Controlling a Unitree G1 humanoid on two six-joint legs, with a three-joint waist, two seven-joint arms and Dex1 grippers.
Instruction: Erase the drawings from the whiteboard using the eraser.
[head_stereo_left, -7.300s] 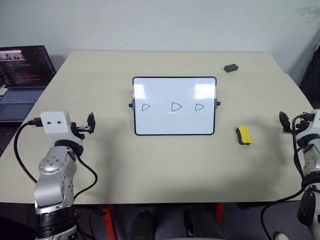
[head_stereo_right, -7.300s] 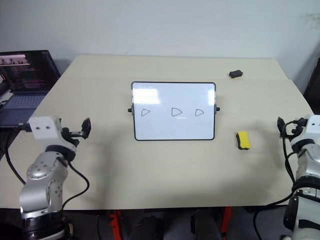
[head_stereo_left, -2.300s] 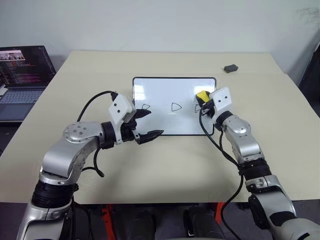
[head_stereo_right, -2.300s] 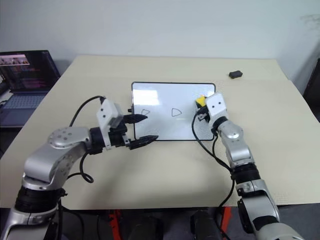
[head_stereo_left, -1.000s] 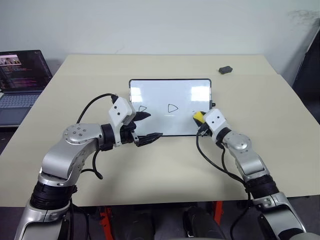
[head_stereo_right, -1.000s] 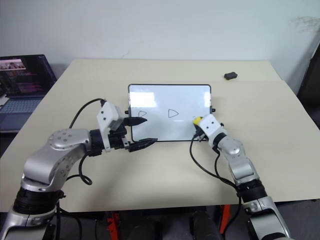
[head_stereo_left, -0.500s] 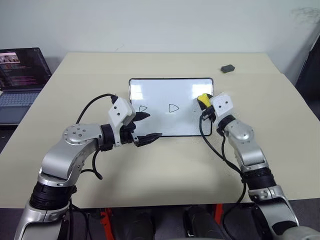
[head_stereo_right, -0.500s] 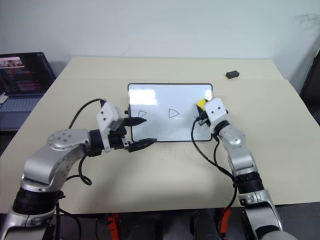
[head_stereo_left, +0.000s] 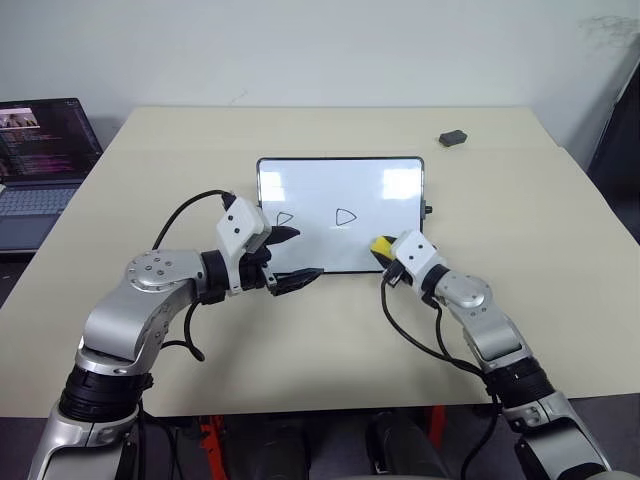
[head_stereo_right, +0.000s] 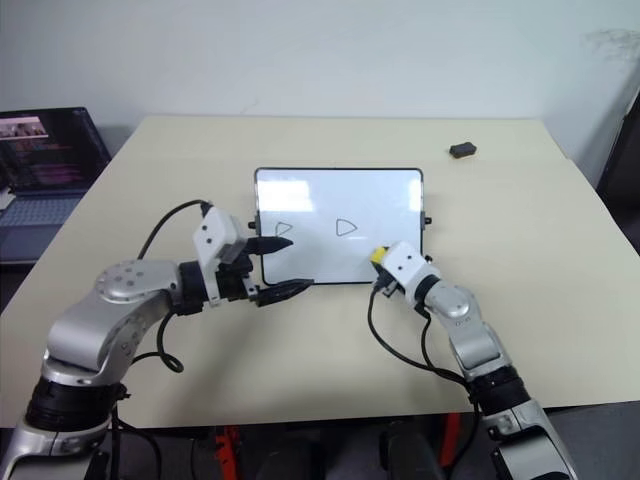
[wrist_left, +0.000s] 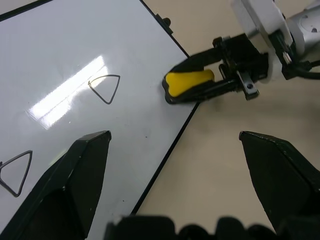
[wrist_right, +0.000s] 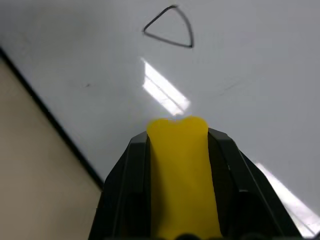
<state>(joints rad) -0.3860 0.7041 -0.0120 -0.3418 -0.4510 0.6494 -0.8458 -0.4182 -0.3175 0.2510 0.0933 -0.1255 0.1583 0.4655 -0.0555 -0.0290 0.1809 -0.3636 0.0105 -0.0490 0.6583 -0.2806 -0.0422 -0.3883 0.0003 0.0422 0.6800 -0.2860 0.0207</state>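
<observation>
**Desk:** So, nearest the camera, what do the two arms show?

**Photographer:** At left, the left gripper (head_stereo_left: 297, 252) hangs spread wide, gripping nothing, its two black fingers (wrist_left: 80, 170) splayed over the near left corner of the whiteboard (head_stereo_left: 320, 180). At right, the right gripper (head_stereo_left: 383, 251) is clenched on the eraser (head_stereo_left: 381, 245), a small yellow block seated between its black fingers (wrist_right: 125, 180).

**Desk:** Where does the eraser sit against the board?

**Photographer:** At the board's near right corner, over the white surface just inside the black frame. In the left wrist view the eraser's yellow end (wrist_left: 189, 81) lies across the frame edge, pointing onto the board. Whether it presses on the surface, I cannot tell.

**Desk:** And the drawings?

**Photographer:** Two outlined triangles (head_stereo_left: 345, 216) show on the board, one at the middle and one (head_stereo_left: 285, 219) towards its left, beside the upper left finger. The right part of the board reads plain white apart from a glare patch.

**Desk:** Farther back?

**Photographer:** The board lies at the centre of a beige table (head_stereo_left: 150, 160). Beyond it, near the far right corner, lies a small dark grey lump (head_stereo_left: 453, 137). Off the table's left side stands an open laptop (head_stereo_left: 40, 150) with a lit screen, and a pale wall closes the scene.
</observation>
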